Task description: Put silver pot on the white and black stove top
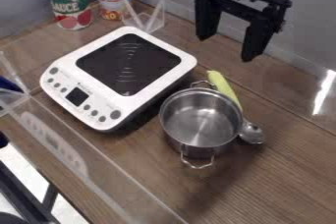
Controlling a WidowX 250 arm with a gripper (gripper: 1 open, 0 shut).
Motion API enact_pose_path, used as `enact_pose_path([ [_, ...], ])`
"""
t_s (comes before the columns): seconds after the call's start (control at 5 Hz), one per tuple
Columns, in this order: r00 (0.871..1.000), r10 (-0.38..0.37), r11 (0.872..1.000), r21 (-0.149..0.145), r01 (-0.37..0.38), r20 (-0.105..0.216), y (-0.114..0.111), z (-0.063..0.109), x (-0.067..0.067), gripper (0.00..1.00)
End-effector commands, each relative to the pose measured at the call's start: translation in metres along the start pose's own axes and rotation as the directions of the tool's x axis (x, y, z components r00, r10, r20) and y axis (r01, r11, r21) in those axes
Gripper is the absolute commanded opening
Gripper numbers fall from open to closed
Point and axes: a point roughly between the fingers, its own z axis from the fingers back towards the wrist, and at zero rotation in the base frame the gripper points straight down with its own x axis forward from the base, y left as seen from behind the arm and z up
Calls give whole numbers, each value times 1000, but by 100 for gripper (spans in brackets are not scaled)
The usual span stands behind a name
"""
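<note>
Near the top right of the frame, the robot's hand [234, 29] hangs spread wide, holding nothing, likely to allow room for a rim or handle. The silver pot [201, 122] sits right of the stove top [121, 74] on the bench [278, 182], mouth up, ready to lift.

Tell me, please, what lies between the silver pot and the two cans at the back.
In the camera view, the stove top lies between the silver pot and the cans.
</note>
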Motion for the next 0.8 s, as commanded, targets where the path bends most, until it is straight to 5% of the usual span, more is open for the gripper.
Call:
enact_pose_path([
  [0.0, 994, -107, 994, 9, 107, -10, 1, -9, -2, 100],
  [0.2, 972, -233, 972, 19, 233, -19, 3, -21, -6, 100],
  [0.6, 951, -308, 951, 26, 308, -6, 7, -52, -10, 100],
])
